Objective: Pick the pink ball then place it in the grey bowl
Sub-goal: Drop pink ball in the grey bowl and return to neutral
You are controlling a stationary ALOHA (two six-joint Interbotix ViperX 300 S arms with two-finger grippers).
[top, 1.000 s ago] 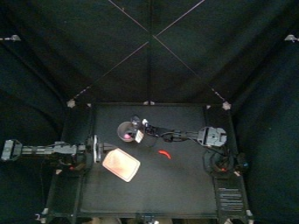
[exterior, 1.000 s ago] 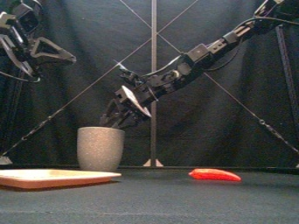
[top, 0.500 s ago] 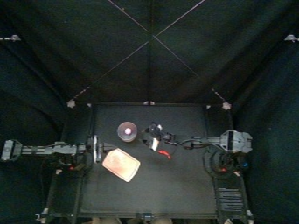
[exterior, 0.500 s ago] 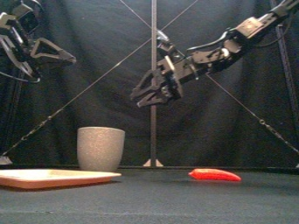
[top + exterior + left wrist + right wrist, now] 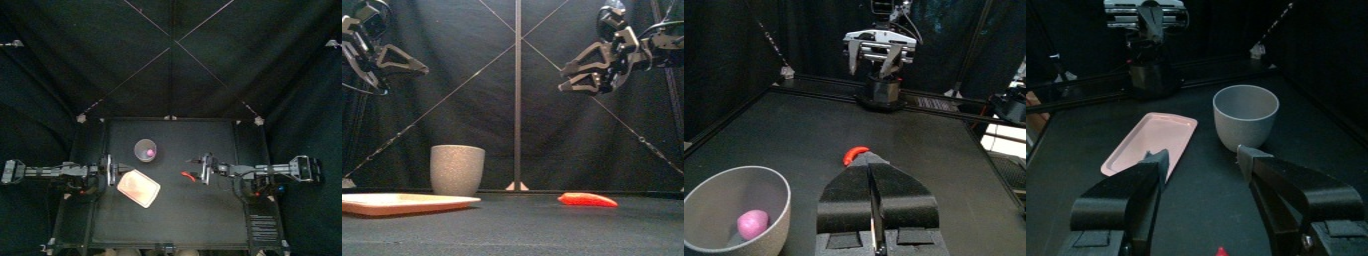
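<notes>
Top: pink ball (image 5: 148, 151) lies inside grey bowl (image 5: 136, 150) left of worktop (image 5: 201, 215) centre, pink tray (image 5: 138, 186) near in front, both well clear of edges; front: right pincer (image 5: 576, 88) released, high above red toy pepper (image 5: 587, 200); left wrist: left pincer (image 5: 871, 160) clenched on nothing; right wrist: tray flat beside upright bowl.

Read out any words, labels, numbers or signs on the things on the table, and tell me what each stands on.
None to read: no word, label, number or sign shows on the tall grey speckled cup, the flat pink tray, the long red toy food, or the pink ball lying inside the cup.
</notes>
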